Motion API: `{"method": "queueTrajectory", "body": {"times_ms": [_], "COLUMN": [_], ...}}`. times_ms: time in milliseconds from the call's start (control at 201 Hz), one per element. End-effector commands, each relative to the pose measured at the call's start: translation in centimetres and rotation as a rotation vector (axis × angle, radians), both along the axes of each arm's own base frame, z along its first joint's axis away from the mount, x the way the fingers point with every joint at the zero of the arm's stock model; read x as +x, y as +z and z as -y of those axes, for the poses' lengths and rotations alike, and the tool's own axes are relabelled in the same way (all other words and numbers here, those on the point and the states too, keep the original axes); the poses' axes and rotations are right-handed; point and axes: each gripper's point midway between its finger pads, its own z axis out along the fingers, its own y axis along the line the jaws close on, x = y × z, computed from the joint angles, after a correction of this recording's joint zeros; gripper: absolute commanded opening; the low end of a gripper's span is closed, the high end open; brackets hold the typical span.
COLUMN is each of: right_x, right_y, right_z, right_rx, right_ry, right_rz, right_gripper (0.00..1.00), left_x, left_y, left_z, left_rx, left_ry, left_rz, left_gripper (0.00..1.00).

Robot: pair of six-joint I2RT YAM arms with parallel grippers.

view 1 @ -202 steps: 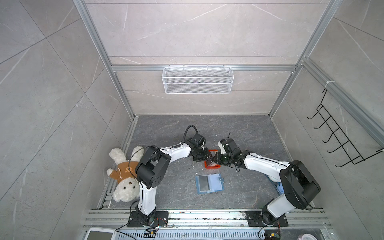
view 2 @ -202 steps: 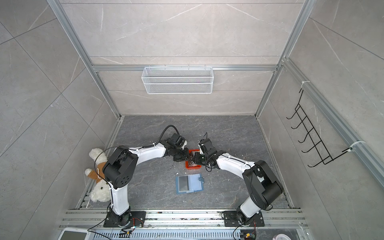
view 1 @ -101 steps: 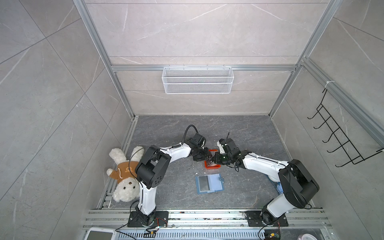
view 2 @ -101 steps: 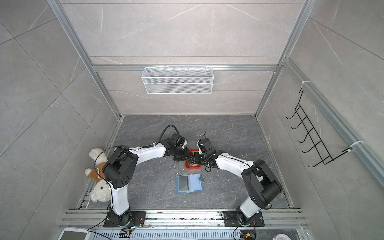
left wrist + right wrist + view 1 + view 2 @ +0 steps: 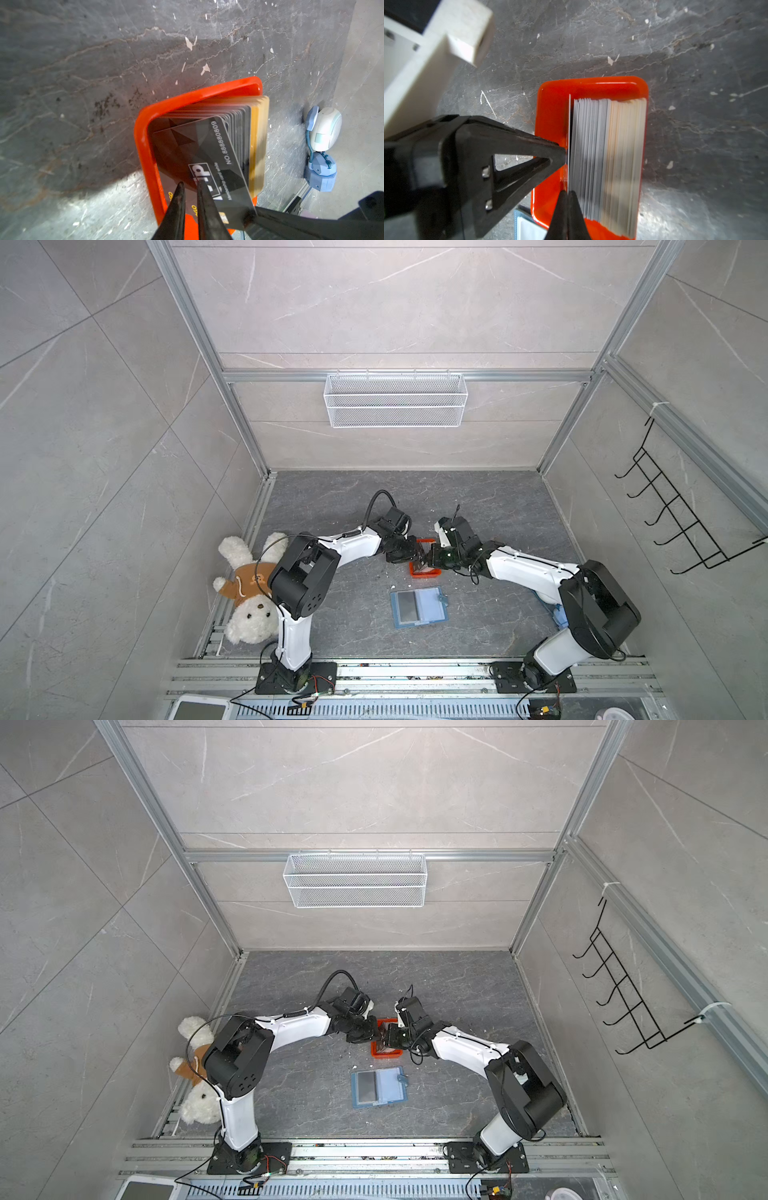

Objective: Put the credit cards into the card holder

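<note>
Where the teddy bear (image 5: 249, 618) lies at the lower left of both top views, beside the left wall, the left arm stretches toward mid-frame; the left hand (image 5: 190, 184) has its fingers a slit apart with nothing between them, tips against the face of the front card (image 5: 207, 149); just right of it, the orange tray (image 5: 552, 116) sits on the grey surface (image 5: 365, 635) and holds the credit cards (image 5: 606, 155) on edge, packed to one side; the front card leans away from that stack; the card holder (image 5: 432, 608) lies open and flat below the tray, apart from it; from the right, the right hand (image 5: 568, 192) is pinched tight on the front card's edge.
</note>
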Motion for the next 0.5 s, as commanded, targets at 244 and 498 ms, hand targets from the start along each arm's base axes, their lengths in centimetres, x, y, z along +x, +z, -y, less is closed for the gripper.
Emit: {"method": "queueTrajectory", "body": {"times_ms": [244,498], "right_x": [-2.5,-4.8], "right_y": [3.9,7.1], "right_z": [1.1,2.0], "right_rx": [0.095,0.192], "right_ry": [-0.019,-0.03], "right_rz": [0.068,0.106], "right_gripper": [0.04,0.05], "left_x": [-3.1,-6.2], "left_y": [7.5,11.6], "left_z": [-0.2,-0.7], "left_rx": [-0.24,-0.467], "left_ry": [-0.038,-0.083], "left_rz": [0.101,0.182], "left_gripper": [0.2,0.22]}}
